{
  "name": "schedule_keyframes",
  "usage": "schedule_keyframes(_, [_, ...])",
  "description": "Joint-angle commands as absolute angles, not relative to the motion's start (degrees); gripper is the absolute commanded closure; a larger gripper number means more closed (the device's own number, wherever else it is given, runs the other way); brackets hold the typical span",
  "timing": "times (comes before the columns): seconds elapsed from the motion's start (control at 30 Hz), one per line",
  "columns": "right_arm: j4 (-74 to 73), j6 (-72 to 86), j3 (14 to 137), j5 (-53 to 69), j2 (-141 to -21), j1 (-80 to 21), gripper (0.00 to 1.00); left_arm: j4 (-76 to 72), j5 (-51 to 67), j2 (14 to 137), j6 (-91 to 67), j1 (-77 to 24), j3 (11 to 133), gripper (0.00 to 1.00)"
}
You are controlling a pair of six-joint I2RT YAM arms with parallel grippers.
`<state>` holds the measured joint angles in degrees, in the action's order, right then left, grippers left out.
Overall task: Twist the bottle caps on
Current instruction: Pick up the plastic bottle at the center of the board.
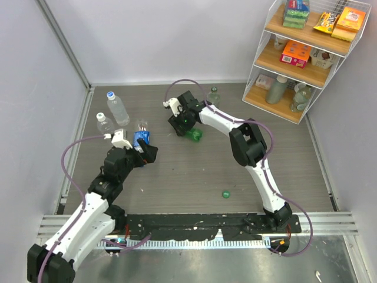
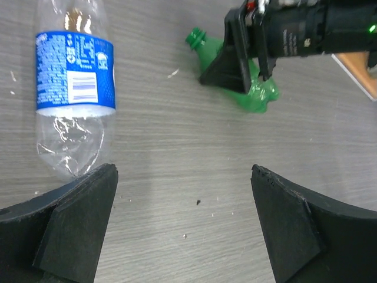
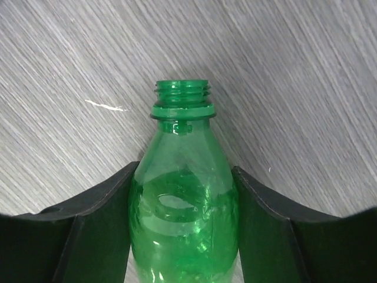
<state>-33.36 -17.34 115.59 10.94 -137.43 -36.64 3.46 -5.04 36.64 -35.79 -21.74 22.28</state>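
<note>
The translucent green bottle (image 3: 182, 177) lies on its side on the table, its threaded neck bare. My right gripper (image 3: 184, 203) is shut on its body, one finger (image 3: 100, 218) against each side. From above, that gripper (image 1: 179, 125) is at mid-table with the green bottle (image 1: 195, 135) beside it. The blue-labelled clear bottle (image 2: 73, 76) lies uncapped just left of my left gripper (image 2: 184, 194), which stands open over bare table. A green cap (image 1: 225, 193) lies alone on the table nearer the front.
Two clear bottles stand at the back left, one with a blue cap (image 1: 118, 108), one with a white cap (image 1: 105, 124). Another clear bottle (image 1: 213, 94) stands behind the right arm. A wire shelf (image 1: 306, 53) of snacks fills the back right corner.
</note>
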Motion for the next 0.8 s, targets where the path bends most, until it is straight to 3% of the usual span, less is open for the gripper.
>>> schedule_keyframes(0.0, [-31.22,-11.71,113.92,9.93,-131.51,-36.74,0.64,1.68,1.73,40.16,-35.86,-21.71,25.75,0.0])
schedule_keyframes(0.17, [-19.45,-2.22,97.36,11.77,-115.37,-36.83,0.64,-3.33,14.13,42.71,-38.05,-21.88,27.51,0.0])
schedule_keyframes(0.2, [-10.72,2.5,93.9,13.34,-112.62,-36.83,0.64,-4.82,15.63,43.06,-38.84,-22.06,27.51,0.0])
schedule_keyframes(0.27, [7.44,12.67,75.85,12.75,-103.3,-36.74,0.67,-9.11,19.05,43.68,-41.04,-22.93,26.9,0.0])
schedule_keyframes(0.33, [21.1,22.65,68.59,11.0,-96.53,-36.83,0.67,-14.3,21.27,44.38,-43.23,-25.56,26.11,0.0])
schedule_keyframes(0.53, [46.72,39.19,46.79,3.26,-82.54,-41.56,0.68,-18.63,9.86,46.14,-41.23,-39.09,27.42,0.0])
schedule_keyframes(0.77, [57.38,43.77,38.68,-5.0,-75.42,-48.95,0.68,-22.58,2.99,50.09,-42.45,-43.86,28.92,0.0])
